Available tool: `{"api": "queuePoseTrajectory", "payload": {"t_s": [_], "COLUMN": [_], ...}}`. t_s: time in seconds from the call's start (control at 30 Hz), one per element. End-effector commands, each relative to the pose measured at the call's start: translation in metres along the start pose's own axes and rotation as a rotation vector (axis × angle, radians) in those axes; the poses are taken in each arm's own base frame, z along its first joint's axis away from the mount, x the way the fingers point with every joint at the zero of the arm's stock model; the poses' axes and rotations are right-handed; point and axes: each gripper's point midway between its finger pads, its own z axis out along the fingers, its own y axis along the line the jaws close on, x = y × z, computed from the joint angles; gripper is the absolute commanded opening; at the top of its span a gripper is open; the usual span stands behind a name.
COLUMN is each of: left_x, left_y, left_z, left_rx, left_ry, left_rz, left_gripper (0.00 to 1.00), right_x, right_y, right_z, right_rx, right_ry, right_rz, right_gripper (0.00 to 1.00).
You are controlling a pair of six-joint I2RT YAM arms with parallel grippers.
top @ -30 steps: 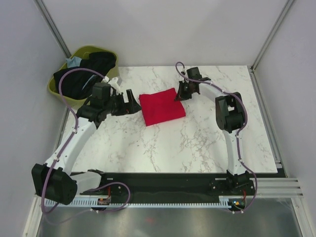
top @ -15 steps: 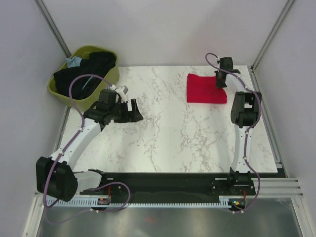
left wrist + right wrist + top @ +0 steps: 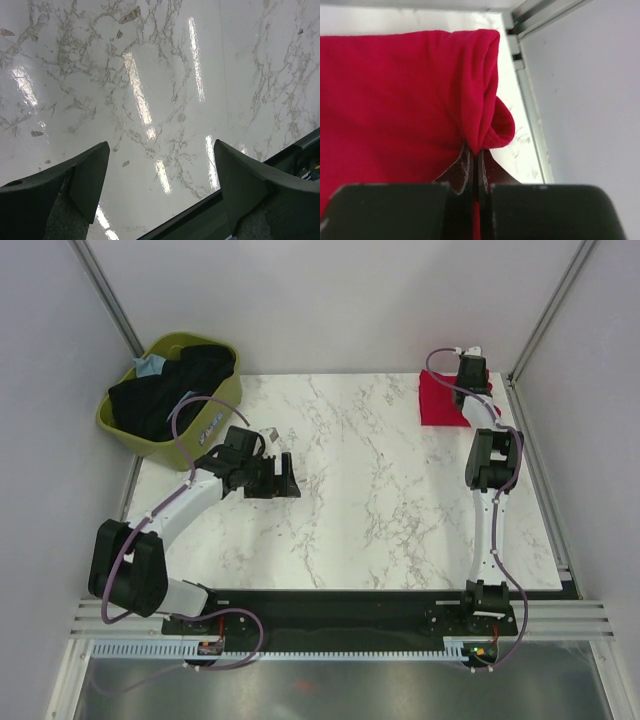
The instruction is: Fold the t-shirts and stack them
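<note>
**Marble table, red shirt clamped at far right corner**

Marble table (image 3: 380, 510) sits inside grey walls, with both arms based at the near edge. Right arm is stretched to the far right corner. Right gripper (image 3: 470, 375) is clamped on the red shirt (image 3: 438, 400). Right wrist view shows the fingers (image 3: 465, 167) pressed together on a bunched fold of the red shirt (image 3: 395, 100), and the rest of the cloth lies flat on the table beyond. Shirt edge is just beside the metal rail (image 3: 530, 115) along the table's right side. Shirt looks folded into a small rectangle, but the arm covers part of it from above, so its exact shape is unclear.

Left gripper (image 3: 280, 480) is over the left-centre of the table, well apart from the red shirt. Its fingers (image 3: 87, 172) are spread wide, with only bare marble between them. It does not touch the surface.

Olive basket (image 3: 225, 390) stands at the far left corner, partly off the table edge. Black shirts (image 3: 160, 395) are heaped inside, and a light blue shirt (image 3: 150, 366) shows at the back rim.
</note>
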Motion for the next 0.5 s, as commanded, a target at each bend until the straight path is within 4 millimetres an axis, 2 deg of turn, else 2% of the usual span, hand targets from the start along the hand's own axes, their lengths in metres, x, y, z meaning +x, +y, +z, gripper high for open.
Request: {"api": "queuePoseTrajectory", "payload": {"t_s": [0.0, 0.07, 0.1, 0.17, 0.2, 0.27, 0.3, 0.33, 0.37, 0.47], "left_x": [-0.001, 0.000, 0.002, 0.002, 0.003, 0.003, 0.002, 0.002, 0.001, 0.000], "left_y": [-0.006, -0.006, -0.006, -0.006, -0.005, -0.006, -0.007, -0.009, -0.009, -0.011], "left_z": [0.005, 0.007, 0.008, 0.008, 0.008, 0.008, 0.007, 0.008, 0.008, 0.004], "left_rx": [0.029, 0.032, 0.033, 0.028, 0.026, 0.028, 0.031, 0.039, 0.042, 0.046], "left_ry": [0.002, 0.008, 0.015, 0.014, 0.015, 0.014, 0.013, 0.015, 0.015, 0.004], "left_rz": [0.021, 0.021, 0.021, 0.024, 0.025, 0.027, 0.029, 0.029, 0.029, 0.033], "left_gripper": [0.92, 0.92, 0.92, 0.92, 0.92, 0.92, 0.92, 0.92, 0.91, 0.91], "right_x": [-0.027, -0.037, -0.043, -0.048, -0.043, -0.055, -0.055, -0.064, -0.067, -0.076], "right_y": [-0.032, -0.036, -0.051, -0.063, -0.064, -0.079, -0.079, -0.087, -0.091, -0.115], "right_z": [0.014, 0.018, 0.016, 0.015, 0.016, 0.011, 0.010, 0.004, 0.001, -0.016], "right_rx": [0.106, 0.141, 0.207, 0.273, 0.293, 0.360, 0.366, 0.389, 0.408, 0.484], "right_ry": [-0.120, -0.172, -0.177, -0.199, -0.197, -0.254, -0.262, -0.291, -0.298, -0.306], "right_rz": [0.019, 0.005, 0.022, 0.001, -0.014, 0.011, -0.007, 0.020, 0.035, 0.099], "right_gripper": [0.00, 0.00, 0.00, 0.01, 0.03, 0.13, 0.37, 0.61, 0.97, 0.98]}}
